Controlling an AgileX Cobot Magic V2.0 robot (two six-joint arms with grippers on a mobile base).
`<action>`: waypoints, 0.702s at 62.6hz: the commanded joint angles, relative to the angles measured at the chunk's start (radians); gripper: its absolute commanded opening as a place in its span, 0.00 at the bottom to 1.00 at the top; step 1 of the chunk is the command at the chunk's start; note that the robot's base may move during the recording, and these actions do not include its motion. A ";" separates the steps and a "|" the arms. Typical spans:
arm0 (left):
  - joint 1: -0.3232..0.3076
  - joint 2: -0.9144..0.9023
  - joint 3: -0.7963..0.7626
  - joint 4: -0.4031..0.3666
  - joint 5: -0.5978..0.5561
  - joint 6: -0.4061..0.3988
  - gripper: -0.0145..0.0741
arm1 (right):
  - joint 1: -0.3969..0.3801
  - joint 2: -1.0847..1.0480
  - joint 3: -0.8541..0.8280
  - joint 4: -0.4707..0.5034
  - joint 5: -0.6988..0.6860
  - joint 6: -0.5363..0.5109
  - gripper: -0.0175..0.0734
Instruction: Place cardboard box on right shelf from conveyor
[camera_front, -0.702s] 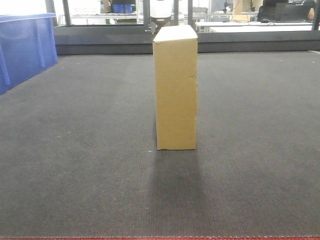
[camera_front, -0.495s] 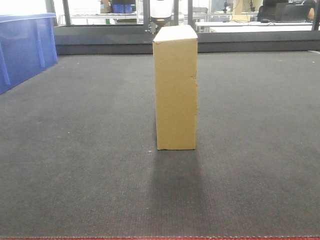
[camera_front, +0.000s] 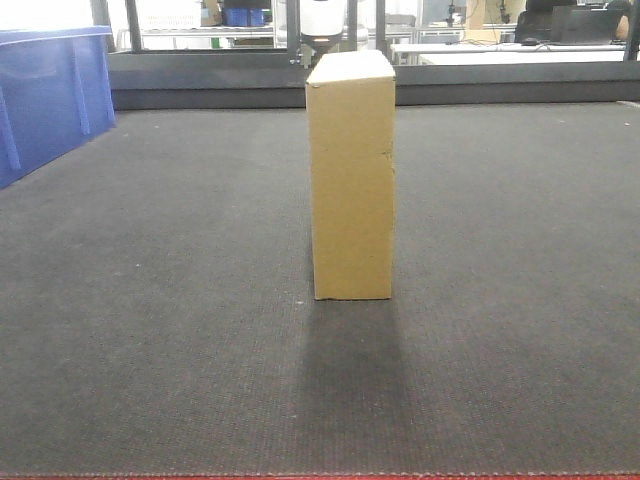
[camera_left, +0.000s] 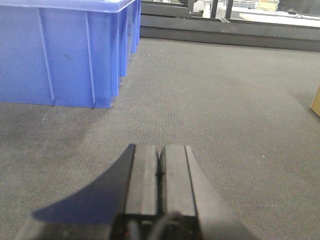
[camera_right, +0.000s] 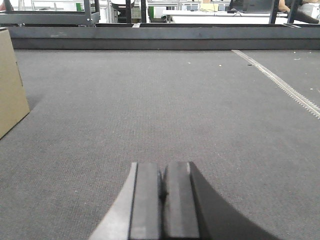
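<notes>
- Upright on the conveyor (camera_front: 150, 300), about mid-belt, narrow face to the front view: box (camera_front: 350, 180), small nick on its right edge, shadow falling toward the near side.
- Far left on the belt, well apart from the box: blue bin (camera_front: 45, 95).
- Clenched on nothing, fingers pressed together, low over the belt: left claw (camera_left: 160, 172); bin to its far left, box corner barely showing at the right edge of its view.
- Likewise clenched and empty, low over the belt: right claw (camera_right: 162, 197); box at the left of its view, apart from it.
- Along the near side of the belt: thin red edge (camera_front: 320, 477).
</notes>
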 joint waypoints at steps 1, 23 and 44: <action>0.000 -0.013 -0.003 -0.005 -0.090 -0.005 0.03 | 0.002 -0.014 -0.004 -0.002 -0.086 -0.006 0.26; 0.000 -0.013 -0.003 -0.005 -0.090 -0.005 0.03 | 0.002 -0.014 -0.051 -0.002 -0.136 -0.006 0.26; 0.000 -0.013 -0.003 -0.005 -0.090 -0.005 0.03 | 0.002 0.154 -0.342 -0.002 -0.081 -0.005 0.48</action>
